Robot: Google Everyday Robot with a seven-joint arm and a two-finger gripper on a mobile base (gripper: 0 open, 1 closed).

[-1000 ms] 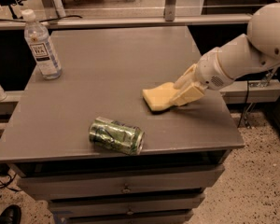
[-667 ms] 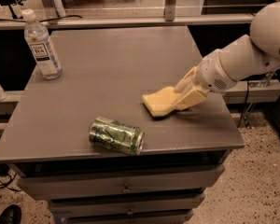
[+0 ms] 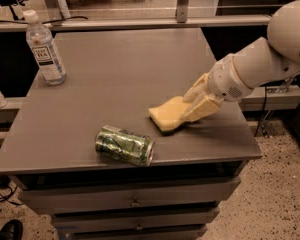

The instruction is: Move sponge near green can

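The pale yellow sponge (image 3: pixel 166 115) is held at its right end by my gripper (image 3: pixel 191 105), low over the grey table (image 3: pixel 115 74) near its front right. The cream fingers (image 3: pixel 202 109) are closed on the sponge, one on its far side and one on its near side. The sponge tilts, its left end down at the tabletop. The dented green can (image 3: pixel 124 145) lies on its side near the front edge, a short gap to the left and in front of the sponge. My white arm reaches in from the right.
A clear plastic bottle (image 3: pixel 45 48) with a white cap stands at the table's back left. Drawers sit under the tabletop. A rail and shelving run behind the table. Speckled floor lies to the right.
My gripper has carried the sponge slightly forward and to the left, closer to the green can. The can and bottle have not moved.
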